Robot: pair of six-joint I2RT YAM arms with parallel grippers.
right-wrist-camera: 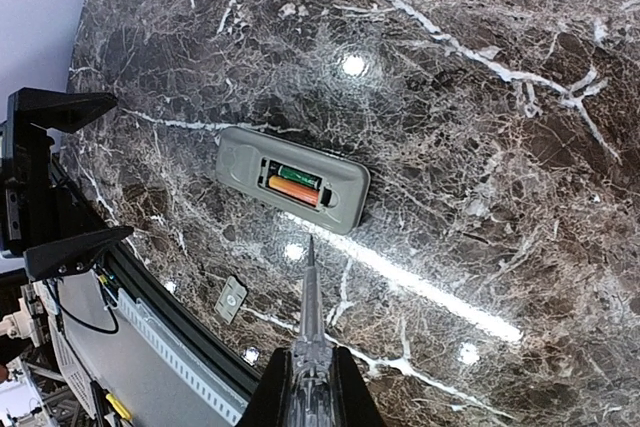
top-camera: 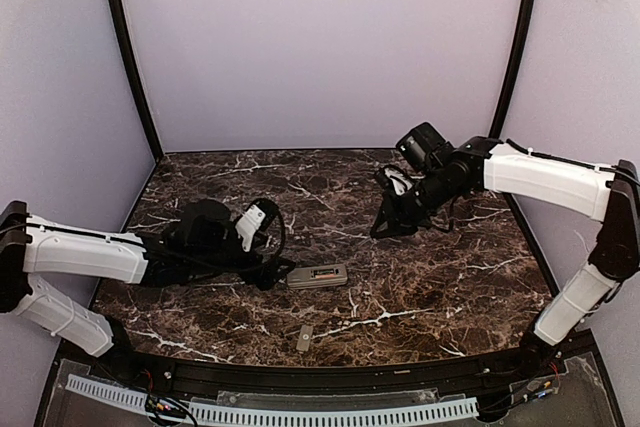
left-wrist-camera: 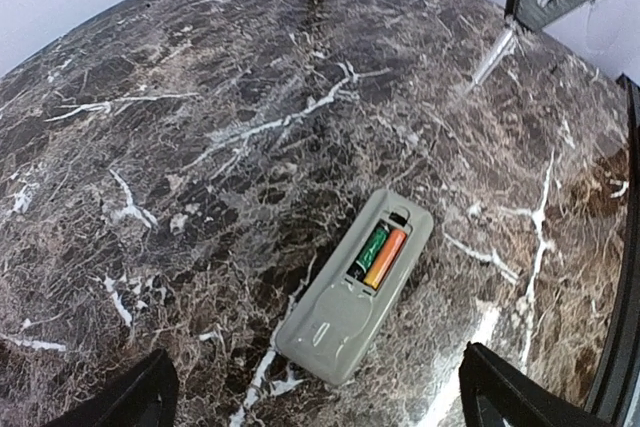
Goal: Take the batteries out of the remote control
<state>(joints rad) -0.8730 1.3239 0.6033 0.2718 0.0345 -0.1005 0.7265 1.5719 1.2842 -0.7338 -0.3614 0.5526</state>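
The desk (top-camera: pixel 440 277) is polished marble, and that is my main worry. Nothing pins the remote control (left-wrist-camera: pixel 355 297), so I'd expect a sideways pry to skate or flip the whole body rather than lift a cell.

My left end effector (left-wrist-camera: pixel 315 397) has its fingers wide apart and is holding nothing. The remote lies just ahead of it, roughly centred between the two fingers, grey back up, with the open compartment at the end farther from this end effector. If I close too far forward I'd be clamping over the compartment and blocking access.

My right end effector (right-wrist-camera: pixel 310 367) is clamped together on a thin pointed pick (right-wrist-camera: pixel 308 287). The remote lies crosswise ahead of the pick's tip, clear of it. I cannot tell whether the tip touches the desk.

The small grey cover (right-wrist-camera: pixel 230 299) lies off to the left of the pick's shaft, apart from the remote. A careless sweep could knock it away.

The batteries sit side by side in the compartment, an orange cell (left-wrist-camera: pixel 386 259) and a green cell (left-wrist-camera: pixel 370 249). The pick could slip off their rounded sides, or a freed cell could roll off across the desk.
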